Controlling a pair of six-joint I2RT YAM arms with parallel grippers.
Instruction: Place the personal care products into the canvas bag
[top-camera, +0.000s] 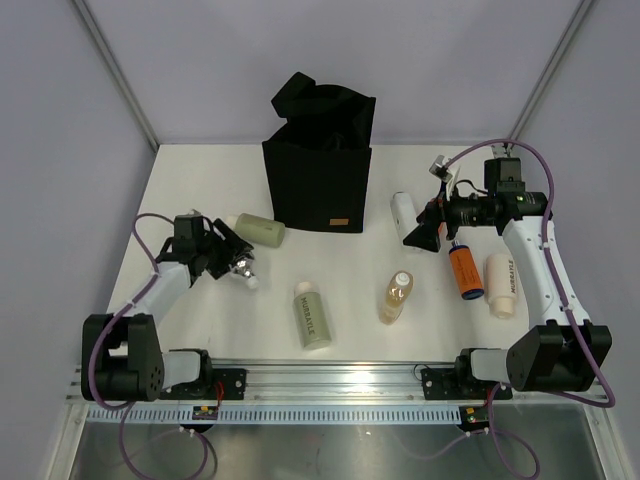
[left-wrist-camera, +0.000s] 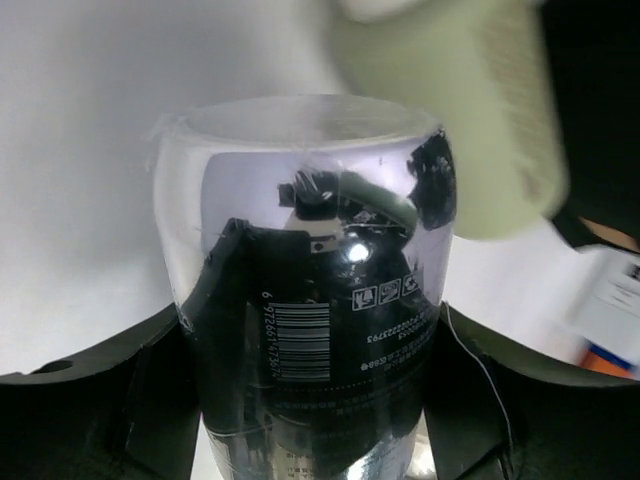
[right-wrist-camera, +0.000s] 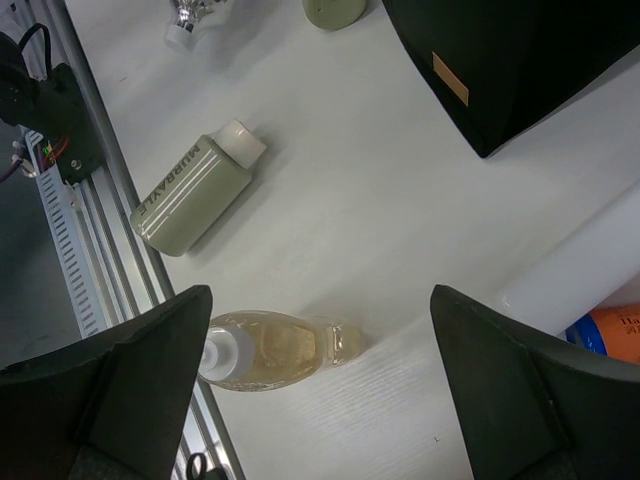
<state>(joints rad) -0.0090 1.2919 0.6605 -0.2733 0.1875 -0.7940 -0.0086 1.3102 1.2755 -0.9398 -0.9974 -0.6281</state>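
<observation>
The left gripper (top-camera: 232, 260) is clamped on the silver bottle (left-wrist-camera: 310, 300), low over the surface (top-camera: 200, 190) at the left. An olive-green bottle (top-camera: 260, 230) lies just beyond it, near the left corner of the black canvas bag (top-camera: 320, 160), which stands upright at the far centre. The right gripper (right-wrist-camera: 315, 300) hangs with its fingers spread wide and holds nothing, beside the white tube (top-camera: 403, 210). A second olive-green bottle (right-wrist-camera: 190, 190) and the amber bottle (right-wrist-camera: 265, 350) lie near the front rail. The orange bottle (top-camera: 462, 272) and the cream bottle (top-camera: 500, 285) lie side by side at the right.

olive-green bottle (right-wrist-camera: 190, 195): "MURRAYLE", roughly; silver bottle (left-wrist-camera: 300, 290): barcode, digits blurred
</observation>
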